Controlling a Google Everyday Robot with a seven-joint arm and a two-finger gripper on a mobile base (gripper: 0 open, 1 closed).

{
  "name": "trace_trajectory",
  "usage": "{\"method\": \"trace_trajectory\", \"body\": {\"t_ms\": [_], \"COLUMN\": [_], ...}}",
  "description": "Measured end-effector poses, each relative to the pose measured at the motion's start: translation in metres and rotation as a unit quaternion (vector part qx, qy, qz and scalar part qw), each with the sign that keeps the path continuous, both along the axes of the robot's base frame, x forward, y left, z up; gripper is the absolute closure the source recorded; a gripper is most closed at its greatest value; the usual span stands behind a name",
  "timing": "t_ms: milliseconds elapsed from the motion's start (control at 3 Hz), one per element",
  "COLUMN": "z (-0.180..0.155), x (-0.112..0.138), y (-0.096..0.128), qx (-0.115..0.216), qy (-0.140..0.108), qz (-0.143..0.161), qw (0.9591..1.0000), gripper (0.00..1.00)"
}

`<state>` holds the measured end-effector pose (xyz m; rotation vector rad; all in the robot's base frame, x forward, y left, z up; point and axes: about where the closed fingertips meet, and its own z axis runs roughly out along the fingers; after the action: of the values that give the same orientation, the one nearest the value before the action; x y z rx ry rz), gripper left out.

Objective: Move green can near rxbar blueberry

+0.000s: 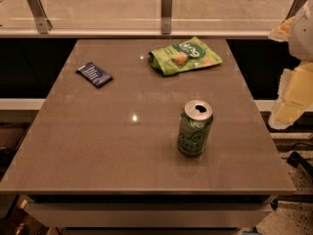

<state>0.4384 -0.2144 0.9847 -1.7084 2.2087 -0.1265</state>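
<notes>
One can (194, 128), one rxbar (94, 74); pincer (292, 98) right

One gripper (288, 106), pale, sits at the right edge of the view, off the table's right side. One table (98, 146) lies to the gripper's left. Three things lie on it, one of each kind. One can (194, 134), green, is nearest the gripper, to its left and a little lower in view. One bag (186, 56), green, is left of the gripper and farther back. One bar (94, 74), dark blue, is farthest from the gripper, well off to its left. Behind the table runs one glass rail (98, 13). It has two brackets (167, 6) in plain view, and what may be a third just above the gripper.
</notes>
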Motion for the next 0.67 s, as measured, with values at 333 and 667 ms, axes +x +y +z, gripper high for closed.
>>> {"method": "trace_trajectory", "body": {"t_ms": [333, 667], "z": [0.0009, -0.0040], "x": [-0.0002, -0.0028], "y": [0.0002, 0.0020], "qx": [0.001, 0.030], "qy": [-0.002, -0.001], "qz": [-0.001, -0.008], "qw": [1.0000, 0.9995], "gripper": [0.00, 0.00]}}
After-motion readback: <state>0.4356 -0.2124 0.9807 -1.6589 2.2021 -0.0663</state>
